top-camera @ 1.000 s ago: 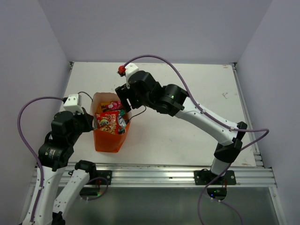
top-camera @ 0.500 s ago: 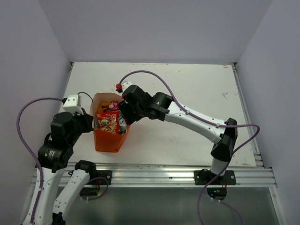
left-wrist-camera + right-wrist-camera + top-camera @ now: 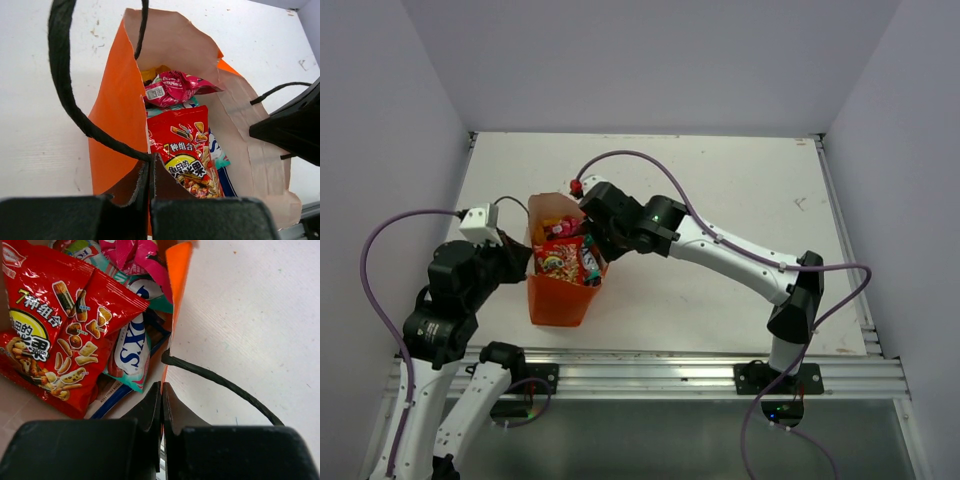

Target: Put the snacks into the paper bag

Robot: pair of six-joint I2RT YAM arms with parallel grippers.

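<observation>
Between right fingers (image 3: pixel 150 407), paper bag (image 3: pixel 178 270) wall pinched; left fingers (image 3: pixel 141 187) likewise.

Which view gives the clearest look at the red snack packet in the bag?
Right wrist: the red packet fills the frame's left, print sharp. Left wrist shows it inside the paper bag, its lower corner behind the left tool. Top external shows only a small red patch.
</observation>
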